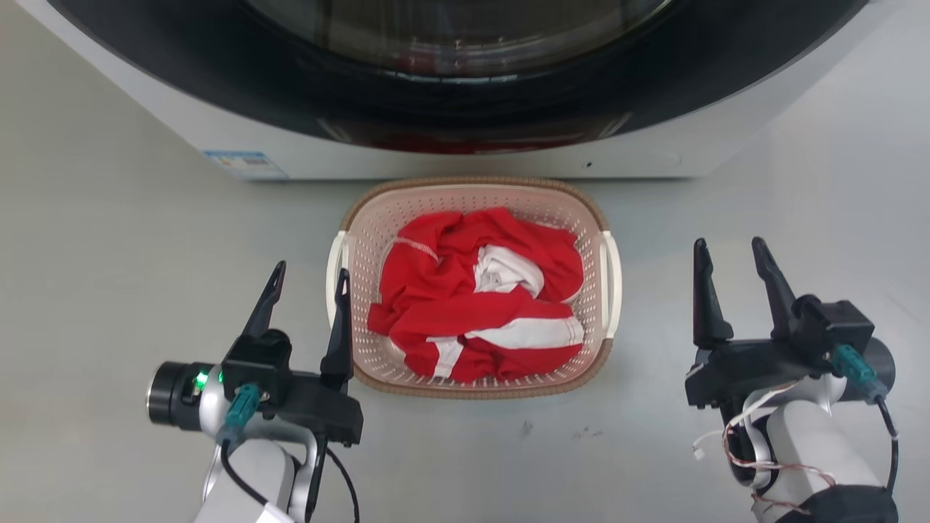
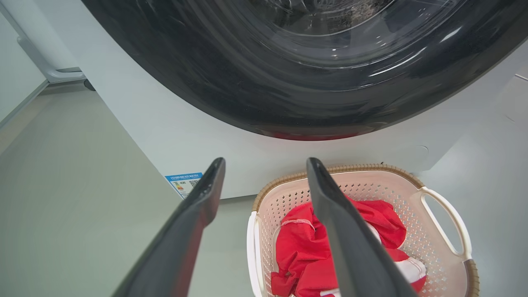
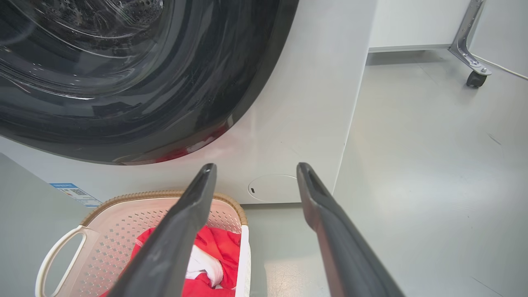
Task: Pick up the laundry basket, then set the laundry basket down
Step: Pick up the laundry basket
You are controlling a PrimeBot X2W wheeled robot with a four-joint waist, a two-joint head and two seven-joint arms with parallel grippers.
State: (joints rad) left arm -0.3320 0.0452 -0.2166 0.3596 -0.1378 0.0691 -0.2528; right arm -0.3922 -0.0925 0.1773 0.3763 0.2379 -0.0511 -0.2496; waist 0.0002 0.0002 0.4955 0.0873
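The pale pink laundry basket (image 1: 581, 218) stands on the grey floor in front of the washer, with a brown woven rim and white side handles. Red and white clothes (image 1: 472, 305) lie crumpled in it. My left gripper (image 1: 309, 272) is open just left of the basket, its inner finger close beside the left handle (image 1: 334, 265). My right gripper (image 1: 729, 250) is open, apart from the right handle (image 1: 615, 280). In the left wrist view my left gripper (image 2: 266, 163) straddles the near handle (image 2: 251, 243) of the basket (image 2: 408, 214). The right wrist view has my right gripper (image 3: 255, 169) beside the basket (image 3: 107, 231).
A white front-loading washer (image 1: 465, 156) with a dark round door stands right behind the basket. A blue label (image 1: 243, 163) is stuck low on its front. A wheeled metal leg (image 3: 470, 62) stands on the floor to the far right.
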